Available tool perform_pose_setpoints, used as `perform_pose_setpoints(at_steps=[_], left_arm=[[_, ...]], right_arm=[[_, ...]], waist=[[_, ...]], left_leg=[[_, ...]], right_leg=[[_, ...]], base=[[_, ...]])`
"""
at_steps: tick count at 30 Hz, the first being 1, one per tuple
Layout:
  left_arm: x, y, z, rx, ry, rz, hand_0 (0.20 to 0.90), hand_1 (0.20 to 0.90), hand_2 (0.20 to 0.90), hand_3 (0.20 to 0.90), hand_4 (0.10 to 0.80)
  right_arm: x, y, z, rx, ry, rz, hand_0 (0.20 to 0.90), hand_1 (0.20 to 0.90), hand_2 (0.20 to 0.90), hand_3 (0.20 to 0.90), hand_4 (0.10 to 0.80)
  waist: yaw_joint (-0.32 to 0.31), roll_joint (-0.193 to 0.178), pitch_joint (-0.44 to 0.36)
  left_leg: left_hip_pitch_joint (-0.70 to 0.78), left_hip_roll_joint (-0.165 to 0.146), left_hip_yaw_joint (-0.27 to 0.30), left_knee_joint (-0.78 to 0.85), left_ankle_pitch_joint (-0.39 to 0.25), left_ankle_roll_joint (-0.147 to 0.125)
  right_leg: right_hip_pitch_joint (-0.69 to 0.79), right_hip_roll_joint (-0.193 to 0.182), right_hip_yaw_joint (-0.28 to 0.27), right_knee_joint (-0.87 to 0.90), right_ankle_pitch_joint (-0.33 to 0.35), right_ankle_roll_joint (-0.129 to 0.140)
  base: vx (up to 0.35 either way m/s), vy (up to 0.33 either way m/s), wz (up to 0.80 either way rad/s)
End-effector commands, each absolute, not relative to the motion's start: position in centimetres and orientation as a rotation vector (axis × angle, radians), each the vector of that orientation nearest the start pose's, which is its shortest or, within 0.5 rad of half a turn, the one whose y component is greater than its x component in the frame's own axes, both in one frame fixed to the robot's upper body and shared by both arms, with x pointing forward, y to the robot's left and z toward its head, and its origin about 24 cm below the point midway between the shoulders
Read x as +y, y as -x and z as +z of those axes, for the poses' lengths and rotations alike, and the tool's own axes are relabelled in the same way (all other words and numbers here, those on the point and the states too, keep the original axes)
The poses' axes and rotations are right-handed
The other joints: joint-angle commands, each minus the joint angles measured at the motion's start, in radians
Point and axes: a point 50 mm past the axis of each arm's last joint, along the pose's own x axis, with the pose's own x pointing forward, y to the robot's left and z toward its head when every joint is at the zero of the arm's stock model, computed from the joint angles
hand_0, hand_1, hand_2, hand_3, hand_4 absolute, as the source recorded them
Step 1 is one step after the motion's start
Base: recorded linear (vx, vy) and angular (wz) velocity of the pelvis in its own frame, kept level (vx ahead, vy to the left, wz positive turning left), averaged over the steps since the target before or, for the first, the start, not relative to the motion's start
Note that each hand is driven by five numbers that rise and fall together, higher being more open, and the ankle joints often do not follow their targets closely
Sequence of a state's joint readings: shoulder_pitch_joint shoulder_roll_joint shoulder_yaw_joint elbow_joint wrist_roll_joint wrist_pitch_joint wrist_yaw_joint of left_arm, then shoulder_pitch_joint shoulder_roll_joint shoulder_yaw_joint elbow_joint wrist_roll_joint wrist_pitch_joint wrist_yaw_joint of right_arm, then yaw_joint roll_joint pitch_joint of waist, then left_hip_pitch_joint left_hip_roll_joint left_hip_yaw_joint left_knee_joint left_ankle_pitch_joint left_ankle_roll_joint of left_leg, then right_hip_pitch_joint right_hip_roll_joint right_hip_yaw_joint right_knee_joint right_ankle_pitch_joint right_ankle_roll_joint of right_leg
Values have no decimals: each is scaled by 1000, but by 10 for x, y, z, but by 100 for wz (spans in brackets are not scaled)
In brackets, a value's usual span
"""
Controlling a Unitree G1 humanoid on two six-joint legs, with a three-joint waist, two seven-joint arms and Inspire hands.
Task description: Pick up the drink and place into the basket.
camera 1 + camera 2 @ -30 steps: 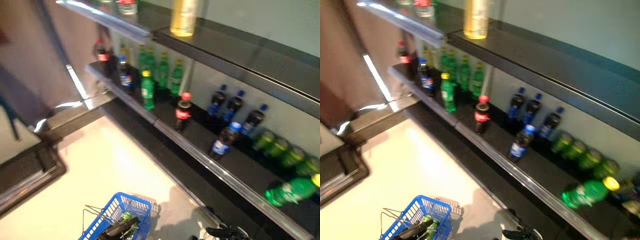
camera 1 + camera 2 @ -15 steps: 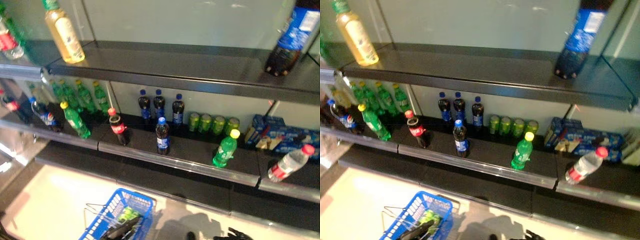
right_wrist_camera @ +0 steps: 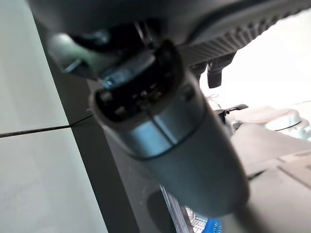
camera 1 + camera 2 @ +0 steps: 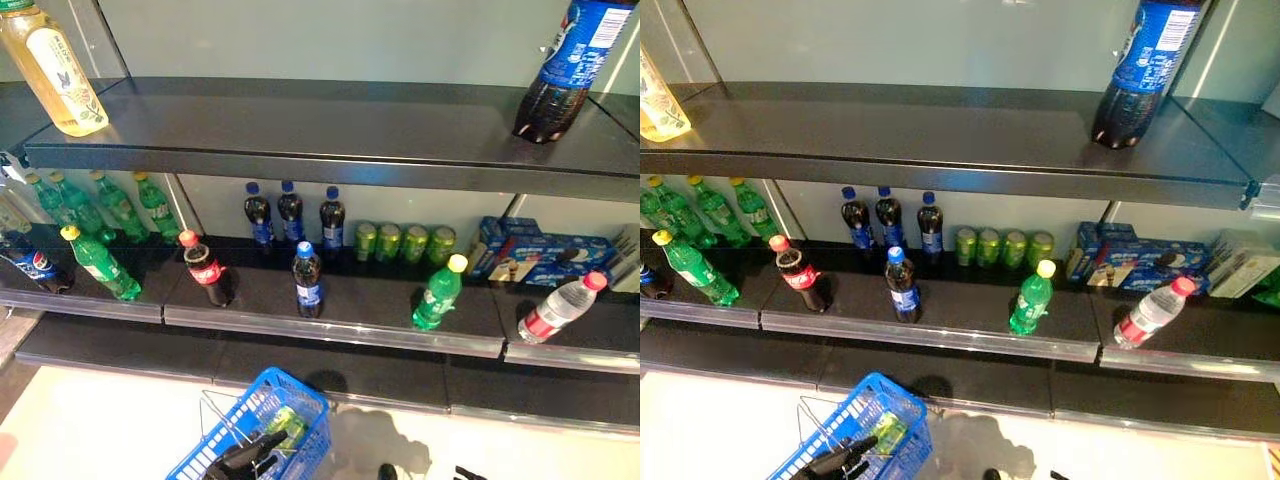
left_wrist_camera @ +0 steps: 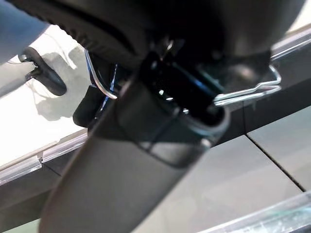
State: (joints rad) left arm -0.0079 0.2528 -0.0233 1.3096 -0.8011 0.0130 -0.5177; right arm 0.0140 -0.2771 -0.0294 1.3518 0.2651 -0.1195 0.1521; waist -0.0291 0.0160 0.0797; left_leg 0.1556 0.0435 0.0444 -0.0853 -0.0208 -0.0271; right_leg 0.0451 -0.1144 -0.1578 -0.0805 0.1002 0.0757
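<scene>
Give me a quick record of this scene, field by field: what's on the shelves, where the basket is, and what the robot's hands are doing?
Top shelf: pale yellow bottle, large cola bottle
Lower shelf: green bottles, red-capped cola, blue-capped colas, green cans, blue boxes, water bottle
Basket: blue basket held up off the floor, a green drink inside
Left hand: left hand curled on the basket's wire handle
Right hand: not visible

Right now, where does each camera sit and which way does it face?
Left eye view: on the head, looking down at the shelf of drinks; left hand on the blue basket.
Right eye view: beside it, same scene; both share the red-capped bottle.
Left wrist view: on the left wrist, its own hand filling the frame, wire handle past it.
Right wrist view: on the right wrist, facing floor and shelf edge; right hand's fingers unclear.
</scene>
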Motion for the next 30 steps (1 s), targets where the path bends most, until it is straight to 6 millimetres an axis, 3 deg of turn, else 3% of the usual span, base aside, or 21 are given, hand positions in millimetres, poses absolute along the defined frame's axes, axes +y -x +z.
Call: perform_pose_setpoints(at_steps=[1, 30], left_arm=[[241, -132, -138, 776, 756, 112, 300, 300, 300, 200, 100], [236, -116, -144, 816, 759, 133, 300, 300, 300, 200, 100]], right_arm=[[-263, -85, -154, 1139, -75, -252, 900, 900, 900, 900, 800], [-265, -71, -157, 1188, -59, -248, 900, 900, 900, 900, 800]], waist=[[34, -3, -6], [44, -8, -4]], left_leg=[[-33, -20, 49, 17, 10, 24], [-50, 17, 70, -2, 32, -15]], right_leg=[[24, -58, -5, 140, -92, 31], [56, -41, -41, 30, -47, 27]], base=[[17, -37, 1], [-2, -8, 0]])
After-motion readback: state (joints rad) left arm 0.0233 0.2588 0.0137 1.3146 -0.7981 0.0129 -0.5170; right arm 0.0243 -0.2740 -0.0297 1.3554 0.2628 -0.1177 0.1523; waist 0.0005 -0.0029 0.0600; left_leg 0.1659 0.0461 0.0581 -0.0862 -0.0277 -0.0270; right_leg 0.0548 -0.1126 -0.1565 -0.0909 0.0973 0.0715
